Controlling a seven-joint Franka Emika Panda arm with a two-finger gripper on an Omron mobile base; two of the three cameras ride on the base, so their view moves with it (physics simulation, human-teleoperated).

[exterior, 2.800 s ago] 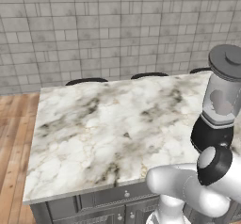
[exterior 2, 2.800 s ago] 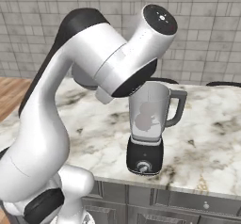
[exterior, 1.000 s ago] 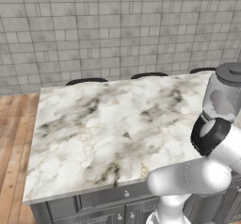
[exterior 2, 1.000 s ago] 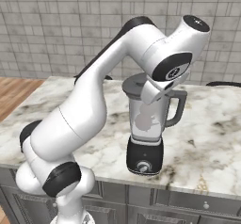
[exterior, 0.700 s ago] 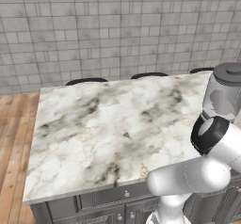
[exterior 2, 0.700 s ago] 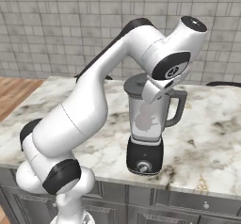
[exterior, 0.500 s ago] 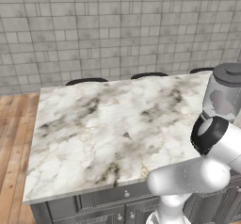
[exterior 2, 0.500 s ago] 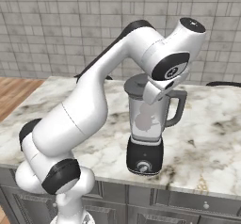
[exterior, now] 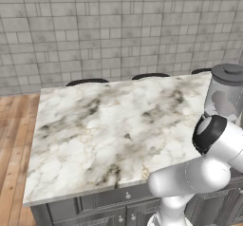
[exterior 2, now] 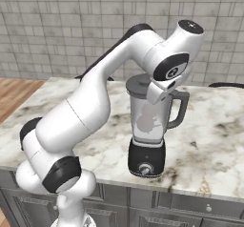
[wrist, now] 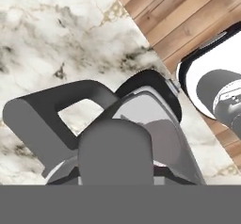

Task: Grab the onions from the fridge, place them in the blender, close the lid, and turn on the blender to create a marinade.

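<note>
Fingers of my gripper (exterior 2: 151,96) are well apart, pressed down at the top of the blender (exterior 2: 148,126); whether they pinch the lid's knob or merely rest on it I cannot tell. From my hand camera the lid (wrist: 114,151) sits directly under me as a dark rounded cap on the jar, the jar's handle (wrist: 47,119) curves off to one side, and the black base (wrist: 160,84) shows below it against the marble.

From the right base camera my hand hangs just above the jar's rim, with the lid (exterior 2: 139,84) seated on the translucent jar. Pale shapes inside the jar look like the onions (exterior 2: 147,121), though the tinted wall blurs them. The silver knob (exterior 2: 145,169) faces forward on the base, near the front edge of the marble countertop (exterior 2: 209,145).

From the left base camera the blender (exterior: 225,94) stands at the far right of the countertop (exterior: 104,130), partly behind my elbow. Beyond the counter, dark chair backs (exterior: 87,82) peek over its far edge, in front of a grey tiled wall (exterior: 118,25).
</note>
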